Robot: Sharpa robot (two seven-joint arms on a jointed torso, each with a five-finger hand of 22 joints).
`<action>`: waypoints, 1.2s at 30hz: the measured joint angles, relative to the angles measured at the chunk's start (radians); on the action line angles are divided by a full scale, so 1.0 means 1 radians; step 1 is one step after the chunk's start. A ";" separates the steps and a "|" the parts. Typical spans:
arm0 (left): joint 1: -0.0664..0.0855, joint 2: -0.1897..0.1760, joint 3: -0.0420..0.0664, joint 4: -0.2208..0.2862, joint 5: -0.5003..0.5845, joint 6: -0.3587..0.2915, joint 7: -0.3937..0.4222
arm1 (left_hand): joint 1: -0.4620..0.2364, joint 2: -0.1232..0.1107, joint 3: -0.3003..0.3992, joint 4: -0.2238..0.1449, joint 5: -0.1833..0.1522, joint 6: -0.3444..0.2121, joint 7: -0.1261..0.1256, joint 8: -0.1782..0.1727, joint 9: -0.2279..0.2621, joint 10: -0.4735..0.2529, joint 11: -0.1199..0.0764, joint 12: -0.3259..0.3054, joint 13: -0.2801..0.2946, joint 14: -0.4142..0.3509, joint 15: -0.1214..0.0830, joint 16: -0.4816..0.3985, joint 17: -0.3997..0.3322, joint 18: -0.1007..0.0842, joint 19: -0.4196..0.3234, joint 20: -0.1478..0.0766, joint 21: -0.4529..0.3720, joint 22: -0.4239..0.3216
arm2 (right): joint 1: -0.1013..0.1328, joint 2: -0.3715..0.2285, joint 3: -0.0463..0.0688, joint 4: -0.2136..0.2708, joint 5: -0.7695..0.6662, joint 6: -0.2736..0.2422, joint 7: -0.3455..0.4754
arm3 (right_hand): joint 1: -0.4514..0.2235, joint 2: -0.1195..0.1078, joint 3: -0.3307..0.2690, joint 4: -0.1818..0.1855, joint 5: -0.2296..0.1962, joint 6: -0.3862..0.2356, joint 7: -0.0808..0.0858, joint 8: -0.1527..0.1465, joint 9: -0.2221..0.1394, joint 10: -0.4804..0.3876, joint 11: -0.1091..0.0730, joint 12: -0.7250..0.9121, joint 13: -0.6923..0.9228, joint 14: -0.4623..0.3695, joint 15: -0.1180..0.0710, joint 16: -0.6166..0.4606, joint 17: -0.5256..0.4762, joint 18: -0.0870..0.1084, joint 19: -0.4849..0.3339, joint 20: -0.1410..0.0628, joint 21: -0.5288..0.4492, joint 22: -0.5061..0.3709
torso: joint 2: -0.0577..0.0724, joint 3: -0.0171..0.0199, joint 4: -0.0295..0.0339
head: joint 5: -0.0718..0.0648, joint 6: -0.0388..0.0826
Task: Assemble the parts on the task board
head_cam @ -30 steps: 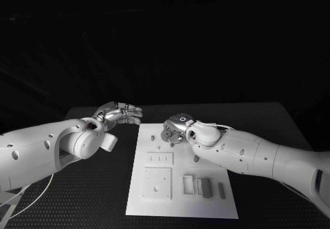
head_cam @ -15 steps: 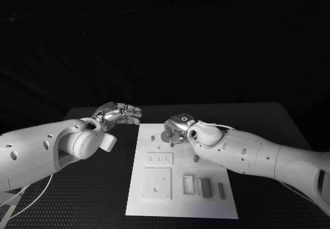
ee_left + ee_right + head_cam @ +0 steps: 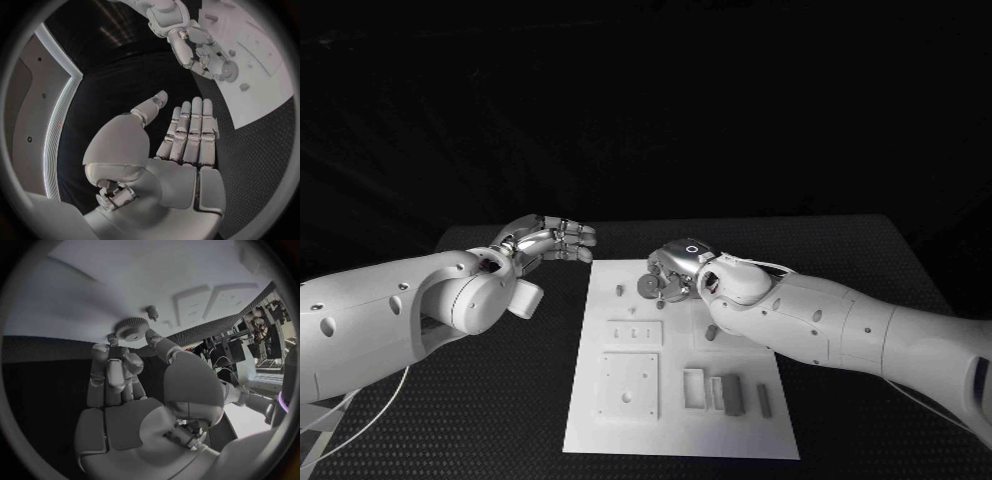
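The right hand (image 3: 678, 268) draws back from a gear (image 3: 132, 328) on the task board (image 3: 682, 430), toothed rim clear in its wrist view; at nine o'clock, the left hand (image 3: 187, 145) hovers, fingers straight, empty.

Left hand (image 3: 548, 240) empty — fingers straight

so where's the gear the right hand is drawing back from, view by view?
Head view: gear on the far end of the task board, at the right hand fingertips.
Left wrist view: gear under the right hand, at the board's edge.
Right wrist view: gear on the board just beyond the fingertips.
Shared landmark: the small peg beside the gear.
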State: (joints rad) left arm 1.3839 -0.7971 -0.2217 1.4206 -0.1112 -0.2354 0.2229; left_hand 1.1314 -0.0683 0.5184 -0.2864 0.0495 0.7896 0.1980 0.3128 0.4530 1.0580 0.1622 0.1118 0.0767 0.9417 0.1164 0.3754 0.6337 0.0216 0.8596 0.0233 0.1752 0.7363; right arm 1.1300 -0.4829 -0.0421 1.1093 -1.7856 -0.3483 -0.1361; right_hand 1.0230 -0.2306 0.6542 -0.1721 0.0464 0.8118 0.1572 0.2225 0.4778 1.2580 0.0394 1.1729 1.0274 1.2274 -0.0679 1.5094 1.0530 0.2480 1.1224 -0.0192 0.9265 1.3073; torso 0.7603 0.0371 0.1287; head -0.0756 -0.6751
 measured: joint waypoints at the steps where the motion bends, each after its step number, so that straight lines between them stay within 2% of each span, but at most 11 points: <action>1: 0.000 0.000 0.000 0.000 0.000 0.000 0.000 | 0.000 0.000 0.000 0.000 0.000 0.000 0.000 0.000 0.000 0.000 0.000 0.000 0.000 0.000 0.000 0.000 0.001 0.000 0.000 0.000 0.000 0.000 | 0.000 -0.001 0.000 -0.001 0.001 0.002 0.000 | -0.002 0.002 0.003 0.003 0.000 0.000 0.000 0.003 0.001 0.000 0.000 0.000 0.000 0.000 0.000 0.000 0.000 0.000 0.000 0.000 0.000 0.000 | 0.000 0.0000 0.0000 | 0.000 0.000; 4: 0.000 0.000 0.000 0.000 0.000 0.000 0.000 | 0.000 0.000 0.000 0.000 0.000 0.000 0.000 0.000 0.000 0.000 0.000 0.000 0.000 0.000 0.000 0.000 0.001 0.000 0.000 0.000 0.000 0.000 | 0.000 -0.010 0.000 0.001 0.007 0.003 0.003 | -0.003 0.022 0.005 0.009 0.000 0.006 -0.001 0.009 0.004 0.000 0.000 0.000 0.000 0.000 0.000 0.000 0.004 0.000 0.000 0.000 0.000 0.000 | 0.000 0.0000 0.0000 | 0.000 0.000; 6: 0.000 0.000 0.000 -0.001 0.000 0.000 0.000 | 0.000 0.000 0.000 0.000 0.000 0.000 0.000 0.000 0.000 0.000 0.000 0.000 0.000 0.000 0.000 0.000 0.001 0.000 0.000 0.000 0.000 0.000 | -0.001 -0.028 0.004 0.007 0.021 -0.004 0.008 | 0.001 0.026 0.004 0.009 0.000 0.012 -0.001 0.013 0.005 0.000 0.000 0.000 0.000 0.000 0.000 0.000 0.006 0.000 0.000 0.000 0.000 0.000 | 0.000 0.0000 -0.0001 | -0.001 0.001; 8: 0.000 -0.001 0.000 -0.001 0.000 0.000 0.000 | 0.000 0.000 0.000 0.000 0.000 0.000 0.000 0.000 0.000 0.000 0.000 0.000 0.000 0.000 0.000 0.000 0.001 0.000 0.000 0.000 0.000 0.000 | -0.001 -0.047 0.015 0.015 0.042 -0.016 0.015 | 0.001 0.026 0.002 0.007 0.000 0.012 -0.001 0.013 0.005 0.000 0.000 0.000 0.000 0.000 0.000 0.000 0.006 0.000 0.000 0.000 0.000 0.000 | 0.000 0.0000 -0.0005 | -0.001 0.003; 12: 0.000 -0.008 0.000 -0.001 0.000 0.000 0.000 | 0.000 0.000 0.000 0.000 0.000 0.000 0.000 0.000 0.000 0.000 0.000 0.000 0.000 0.000 0.000 0.000 0.001 0.000 0.000 0.000 0.000 0.000 | 0.004 -0.093 0.046 0.052 0.080 -0.058 0.034 | 0.001 0.026 -0.003 0.002 0.000 0.012 -0.001 0.013 0.007 0.000 0.000 0.004 0.004 0.000 0.000 0.000 0.011 0.000 0.000 0.000 0.000 0.000 | 0.000 0.0002 -0.0018 | -0.002 0.010; 16: 0.000 -0.010 0.000 -0.002 0.000 0.000 0.002 | 0.000 0.000 0.000 0.000 0.000 0.000 0.000 0.000 0.000 0.002 0.002 0.000 0.000 0.000 0.000 0.000 0.002 0.000 0.000 0.000 0.000 0.000 | 0.029 -0.144 0.060 0.099 0.118 -0.087 0.062 | 0.001 0.026 -0.004 0.001 0.000 0.021 -0.002 0.019 0.009 0.000 0.000 0.007 0.008 0.000 0.000 0.000 0.013 0.000 0.000 0.001 0.000 0.000 | 0.000 0.0007 -0.0038 | -0.005 0.017; 20: 0.000 -0.008 0.000 -0.004 0.000 0.001 0.006 | 0.000 0.000 0.000 0.000 0.000 0.000 0.000 0.000 0.000 0.004 0.004 0.000 0.000 0.000 0.000 -0.004 0.003 0.000 0.000 0.000 0.000 0.001 | 0.040 -0.197 0.078 0.119 0.187 -0.083 0.106 | 0.001 0.026 -0.007 -0.002 0.000 0.022 -0.003 0.019 0.010 0.000 0.000 0.007 0.007 0.000 0.000 0.000 0.005 0.000 0.001 0.002 0.000 0.000 | -0.001 0.0008 -0.0057 | -0.010 0.024; 24: 0.000 -0.008 0.000 -0.013 0.001 0.003 0.010 | 0.000 0.000 0.000 0.000 0.000 0.000 0.000 0.000 0.000 0.004 0.004 0.000 0.000 0.000 0.000 -0.004 0.005 0.000 0.000 0.000 0.000 0.001 | 0.053 -0.234 0.081 0.099 0.267 -0.041 0.165 | 0.010 0.034 -0.018 -0.013 0.000 0.023 -0.003 0.019 0.010 0.000 0.000 0.007 0.003 -0.007 0.001 0.000 -0.005 0.000 -0.001 0.000 -0.004 0.001 | -0.003 0.0026 -0.0092 | -0.012 0.030; 26: 0.000 -0.009 0.000 -0.022 0.001 0.004 0.012 | 0.000 0.000 0.000 0.000 0.000 0.000 0.000 0.000 0.000 0.004 0.004 0.000 0.000 0.002 0.002 -0.004 0.005 0.000 0.000 0.000 0.000 0.001 | 0.058 -0.251 0.081 0.070 0.316 -0.004 0.208 | 0.014 0.039 -0.024 -0.030 0.000 0.023 -0.003 0.020 0.010 -0.006 0.001 0.007 0.003 -0.021 0.002 0.000 -0.012 0.000 -0.013 0.002 -0.008 0.001 | -0.004 0.0045 -0.0131 | -0.013 0.034; 30: 0.000 -0.009 0.000 -0.032 0.001 0.008 0.015 | 0.000 0.000 0.000 0.000 0.000 0.000 0.000 0.000 0.000 0.007 0.000 0.000 0.000 0.003 0.003 -0.004 0.006 -0.001 0.000 0.000 0.000 0.001 | 0.059 -0.276 0.081 0.028 0.358 0.046 0.264 | 0.014 0.039 -0.033 -0.045 0.000 0.022 -0.003 0.024 0.012 -0.011 0.003 0.007 0.003 -0.026 0.003 0.000 -0.015 0.000 -0.018 0.006 -0.011 0.001 | -0.005 0.0069 -0.0191 | -0.014 0.038; 36: -0.001 -0.008 -0.001 -0.043 0.001 0.015 0.018 | 0.000 0.000 0.000 0.000 0.000 0.004 -0.004 0.000 0.000 0.011 0.004 0.000 0.000 0.004 0.003 -0.005 0.007 -0.006 0.004 -0.004 -0.004 0.002 | 0.053 -0.286 0.080 -0.024 0.385 0.095 0.322 | 0.018 0.043 -0.037 -0.063 0.000 0.022 -0.003 0.024 0.012 -0.018 0.003 0.007 0.003 -0.049 0.005 0.000 -0.029 0.000 -0.029 0.014 -0.012 0.001 | -0.005 0.0129 -0.0263 | -0.014 0.040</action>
State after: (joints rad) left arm 1.3832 -0.8052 -0.2224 1.3779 -0.1099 -0.2204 0.2406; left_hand 1.1314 -0.0683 0.5184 -0.2864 0.0495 0.7932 0.1945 0.3128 0.4532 1.0686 0.1658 0.1118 0.0770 0.9452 0.1199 0.3699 0.6407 0.0153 0.8634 0.0195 0.1712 0.7380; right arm 1.1835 -0.7687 0.0382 1.0851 -1.4001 -0.2537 0.1862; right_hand 1.0414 -0.1880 0.6171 -0.2347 0.0464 0.8343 0.1543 0.2467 0.4897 1.2399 0.0428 1.1802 1.0300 1.1784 -0.0627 1.5093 1.0238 0.2480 1.0931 -0.0050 0.9148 1.3080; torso 0.7548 0.0500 0.1024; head -0.0901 -0.6351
